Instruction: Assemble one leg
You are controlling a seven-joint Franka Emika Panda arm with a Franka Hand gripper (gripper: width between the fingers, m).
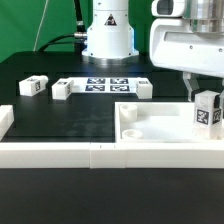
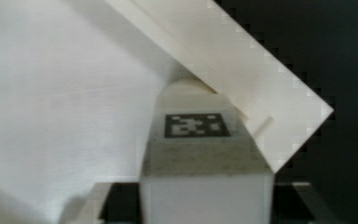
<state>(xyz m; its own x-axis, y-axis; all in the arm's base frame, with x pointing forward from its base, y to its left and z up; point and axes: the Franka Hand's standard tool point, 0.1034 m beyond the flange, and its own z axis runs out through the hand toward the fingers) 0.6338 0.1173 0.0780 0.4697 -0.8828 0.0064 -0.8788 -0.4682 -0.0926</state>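
Observation:
My gripper (image 1: pixel 204 98) is shut on a leg (image 1: pixel 208 112), a small white block with a black-and-white tag. It holds the leg upright over the right corner of the large white recessed panel (image 1: pixel 150 128). In the wrist view the leg (image 2: pixel 202 150) sits between the dark fingers (image 2: pixel 123 200), tag facing the camera, with the panel's corner (image 2: pixel 247 80) just beyond it. I cannot tell whether the leg touches the panel. Three more legs lie on the black table: two at the exterior view's left (image 1: pixel 33 86) (image 1: pixel 62 88) and one near the middle (image 1: pixel 143 88).
The marker board (image 1: pixel 105 84) lies flat in front of the robot base (image 1: pixel 107 35). A long white border rail (image 1: pixel 60 155) runs along the front edge, with a short one (image 1: pixel 5 120) at the exterior view's left.

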